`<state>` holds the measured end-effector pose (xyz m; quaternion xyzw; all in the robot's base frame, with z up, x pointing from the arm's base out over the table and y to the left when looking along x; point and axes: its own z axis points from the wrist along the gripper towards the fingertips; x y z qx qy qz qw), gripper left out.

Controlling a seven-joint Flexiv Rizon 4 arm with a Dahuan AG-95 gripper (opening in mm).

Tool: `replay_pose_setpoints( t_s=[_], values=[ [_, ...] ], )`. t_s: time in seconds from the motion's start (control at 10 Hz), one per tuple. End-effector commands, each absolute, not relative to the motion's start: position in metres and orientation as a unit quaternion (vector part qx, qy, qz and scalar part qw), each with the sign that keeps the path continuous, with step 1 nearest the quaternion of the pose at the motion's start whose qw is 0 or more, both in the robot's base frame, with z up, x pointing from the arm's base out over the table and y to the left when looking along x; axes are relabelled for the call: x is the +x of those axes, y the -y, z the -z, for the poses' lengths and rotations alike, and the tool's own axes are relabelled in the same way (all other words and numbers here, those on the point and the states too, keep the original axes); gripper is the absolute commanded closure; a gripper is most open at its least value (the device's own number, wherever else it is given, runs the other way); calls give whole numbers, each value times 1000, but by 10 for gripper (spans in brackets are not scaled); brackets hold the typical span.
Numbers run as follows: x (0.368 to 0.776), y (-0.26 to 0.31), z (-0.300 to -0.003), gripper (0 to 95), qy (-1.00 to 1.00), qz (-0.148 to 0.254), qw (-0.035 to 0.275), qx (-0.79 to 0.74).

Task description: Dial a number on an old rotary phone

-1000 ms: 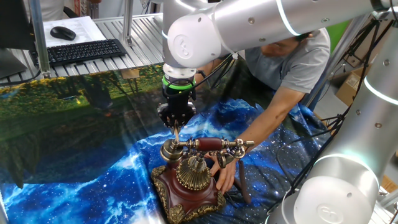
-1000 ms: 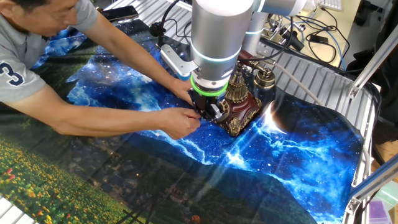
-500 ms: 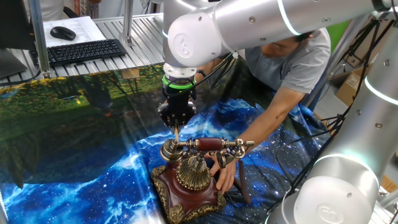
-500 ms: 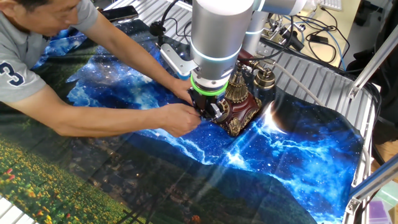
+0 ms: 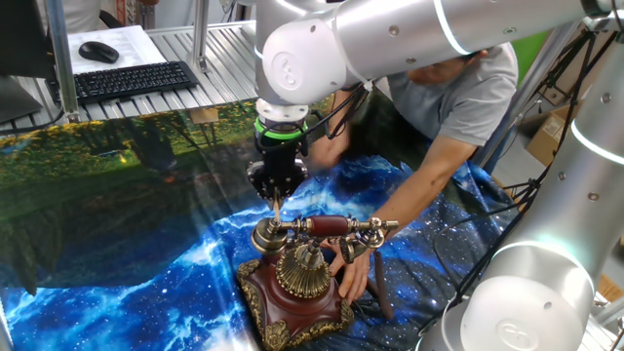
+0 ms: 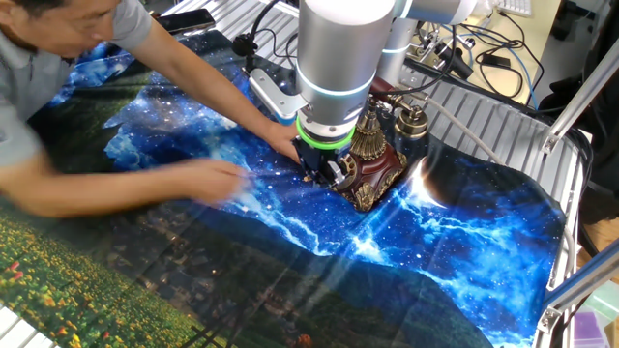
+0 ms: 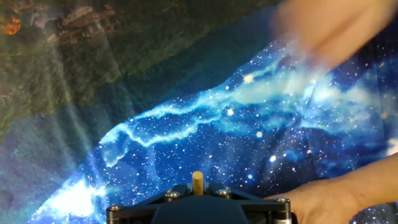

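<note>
While the phone (image 5: 297, 283) sits low centre in one fixed view, the gripper (image 5: 277, 200) hangs just above its handset, holding a thin peg (image 5: 277, 208).

The other fixed view shows the gripper (image 6: 324, 172) at centre, beside the phone (image 6: 372, 164) that a person's hand (image 6: 288, 145) steadies.

In the hand view the peg (image 7: 197, 183) points at cloth (image 7: 205, 124); finger spread I cannot tell. Dialling seems not begun; next, the peg must find a dial hole.

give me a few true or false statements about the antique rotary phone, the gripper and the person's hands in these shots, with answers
1. The brass handset rests across the red-brown rotary phone. True.
2. The gripper holds a thin wooden peg. True.
3. The phone lies tipped on its side. False: it stands upright on the blue galaxy-print cloth.
4. Nobody touches the phone. False: a person's hand rests against its base.
5. A black keyboard lies on the cloth. False: it is on the metal table beyond.
</note>
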<state>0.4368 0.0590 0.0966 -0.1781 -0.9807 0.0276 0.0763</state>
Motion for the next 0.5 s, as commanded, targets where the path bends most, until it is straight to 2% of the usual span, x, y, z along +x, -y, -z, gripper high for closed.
replay_pose_setpoints(
  t_s=[0.1, 0.5],
  values=[
    [433, -58, -101, 950, 981, -31, 93, -167],
    [423, -53, -110, 950, 980, -27, 100, -169]
  ],
)
